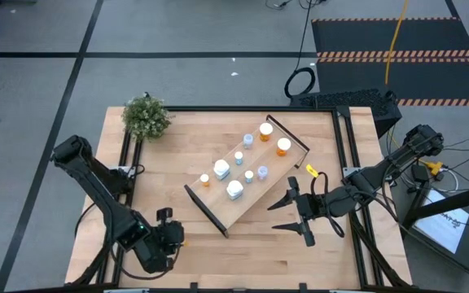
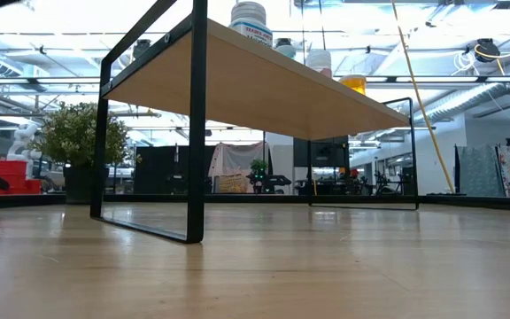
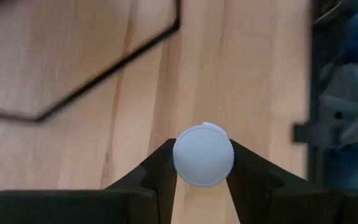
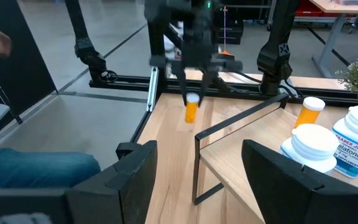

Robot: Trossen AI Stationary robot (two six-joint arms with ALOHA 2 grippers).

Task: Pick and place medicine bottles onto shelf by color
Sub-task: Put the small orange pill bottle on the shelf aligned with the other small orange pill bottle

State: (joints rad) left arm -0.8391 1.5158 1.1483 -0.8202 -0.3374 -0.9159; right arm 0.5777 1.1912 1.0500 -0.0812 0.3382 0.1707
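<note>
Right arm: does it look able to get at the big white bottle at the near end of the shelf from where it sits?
Probably yes. The right gripper hovers open beside the shelf, nothing lies between it and the big white bottle, and the left gripper, busy with an orange bottle, is off on the far side.

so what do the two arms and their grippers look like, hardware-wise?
Both arms are dark, near-black, jointed links with rounded joint housings. The left gripper has two black fingers tapering to wedge tips. The right gripper has long slim black fingers with flat angular faces. A yellow tag sits near the right arm's wrist, and black cables trail behind its base.
</note>
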